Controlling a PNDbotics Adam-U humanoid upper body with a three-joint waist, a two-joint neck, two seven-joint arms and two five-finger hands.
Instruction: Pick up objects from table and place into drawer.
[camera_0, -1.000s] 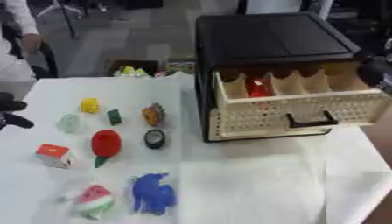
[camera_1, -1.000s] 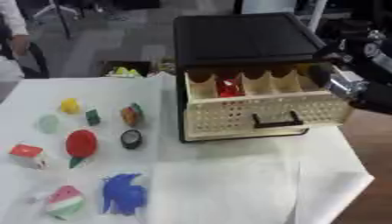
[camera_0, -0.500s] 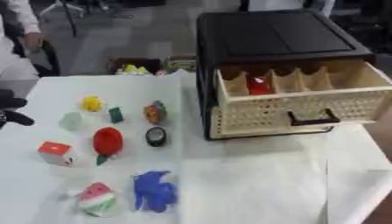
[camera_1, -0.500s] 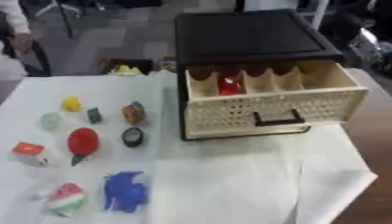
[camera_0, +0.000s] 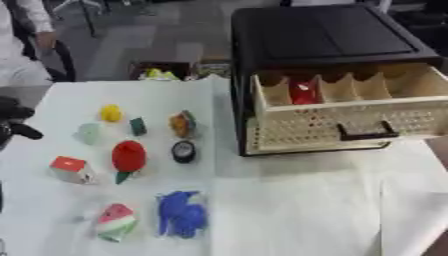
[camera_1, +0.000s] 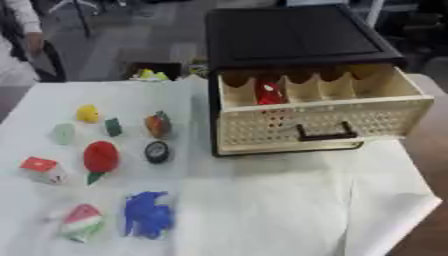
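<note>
A beige drawer (camera_1: 315, 117) stands pulled out of a black cabinet (camera_1: 293, 37), with a red object (camera_1: 269, 93) in its second compartment from the left. On the white table to its left lie a yellow piece (camera_0: 109, 113), a pale green piece (camera_0: 87, 133), a small dark green block (camera_0: 137, 126), an orange multicoloured piece (camera_0: 182, 124), a black round thing (camera_0: 184, 151), a red fruit with a green tip (camera_0: 129, 156), a red and white cube (camera_0: 70, 169), a watermelon slice (camera_0: 115, 221) and a blue toy (camera_0: 181, 214). My left hand (camera_0: 13, 117) shows at the left edge, apart from them.
A white sheet (camera_1: 289, 215) covers the table, with a creased corner hanging at the lower right. Behind the table's far edge a dark box (camera_0: 162, 72) sits on the floor. A chair and a person stand at the far left.
My right hand, beside the drawer's right end a second ago, has pulled back out of view. The objects and the drawer have not moved.
</note>
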